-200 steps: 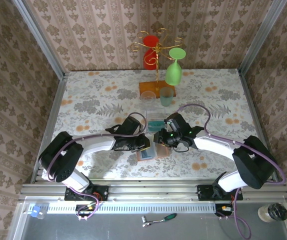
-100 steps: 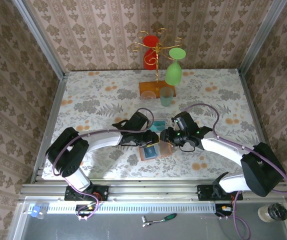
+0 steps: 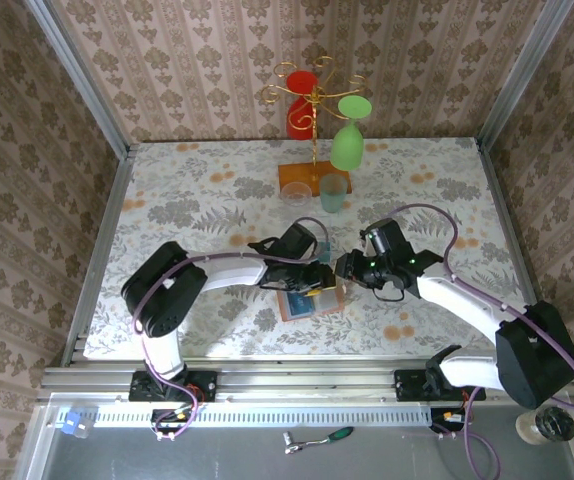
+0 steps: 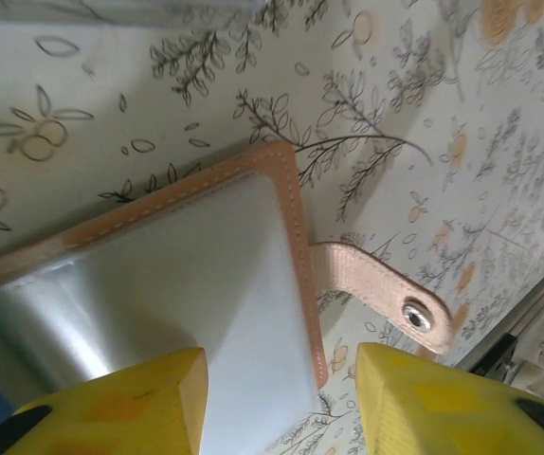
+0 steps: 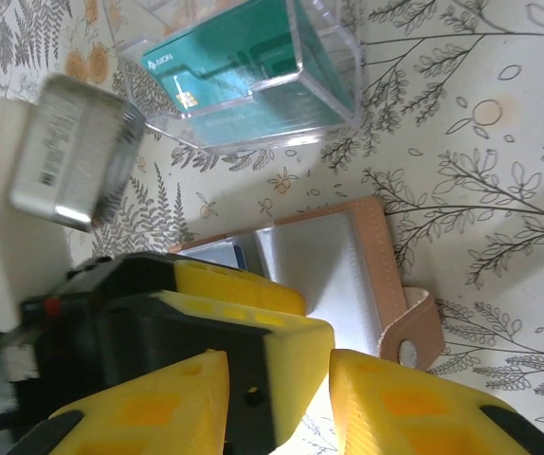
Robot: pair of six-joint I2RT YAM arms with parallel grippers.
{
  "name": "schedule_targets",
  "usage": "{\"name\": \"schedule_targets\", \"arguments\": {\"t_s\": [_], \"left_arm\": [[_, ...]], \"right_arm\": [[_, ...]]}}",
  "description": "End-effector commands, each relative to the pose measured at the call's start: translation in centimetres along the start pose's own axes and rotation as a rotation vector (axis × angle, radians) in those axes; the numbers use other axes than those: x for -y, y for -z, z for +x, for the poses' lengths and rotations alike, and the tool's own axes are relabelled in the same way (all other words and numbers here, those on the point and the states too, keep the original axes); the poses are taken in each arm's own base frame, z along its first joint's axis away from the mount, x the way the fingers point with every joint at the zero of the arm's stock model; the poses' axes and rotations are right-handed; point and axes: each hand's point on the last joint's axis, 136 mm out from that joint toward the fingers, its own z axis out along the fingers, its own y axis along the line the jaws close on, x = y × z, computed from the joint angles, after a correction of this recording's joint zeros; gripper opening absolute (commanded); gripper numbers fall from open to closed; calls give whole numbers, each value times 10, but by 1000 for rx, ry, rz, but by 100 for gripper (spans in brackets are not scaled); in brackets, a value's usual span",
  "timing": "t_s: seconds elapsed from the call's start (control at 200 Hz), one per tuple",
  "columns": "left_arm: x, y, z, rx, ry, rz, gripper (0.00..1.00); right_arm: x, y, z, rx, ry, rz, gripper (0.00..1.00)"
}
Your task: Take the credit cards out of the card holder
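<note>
1. Yellow fingers of your left gripper (image 4: pixel 280 379) stand apart with nothing clamped between them. A corner of the card holder (image 4: pixel 187 265) lies flat on the table under the gap.
2. Your right gripper (image 5: pixel 280 362) is partly open as well and grips nothing that I can see. One fingertip sits just beside the holder's strap (image 5: pixel 414 332).
3. Compared with a second ago, your left arm has stretched further to the right, so its gripper now hangs over the holder's right part instead of its left edge. Your right gripper has backed off to the right and is now at the holder's edge rather than over it.
4. The card holder lies open at the near middle of the floral table (image 4: pixel 424 114), between your two grippers, with the pale pocket side facing up inside a brown leather border. The strap with its stud (image 4: pixel 416 314) sticks out flat from one side. The holder is in roughly the same spot as before.
5. One teal credit card (image 5: pixel 234 66) lies in the clear tray (image 5: pixel 334 57), just beyond the holder. The tray has not moved, though your left wrist now covers much of it from above.
6. A blue patch (image 3: pixel 297 303) shows inside the holder. I cannot tell whether it is a card or the lining.
7. At the far side, the rack (image 3: pixel 313 120) with its red and green glasses is unchanged.
</note>
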Motion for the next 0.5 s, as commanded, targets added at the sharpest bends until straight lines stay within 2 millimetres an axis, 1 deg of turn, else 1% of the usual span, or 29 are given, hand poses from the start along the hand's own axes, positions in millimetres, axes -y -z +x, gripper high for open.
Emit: {"name": "schedule_targets", "arguments": {"t_s": [0.0,0.26,0.495], "left_arm": [[5,-5,5,-29,-6,7,48],[-11,-1,20,-72,-28,-62,50],[-14,9,30,-95,-66,-81,50]], "right_arm": [[10,4,3,-2,9,35,34],[11,2,2,-1,3,35,35],[8,3,-1,9,-2,31,35]]}}
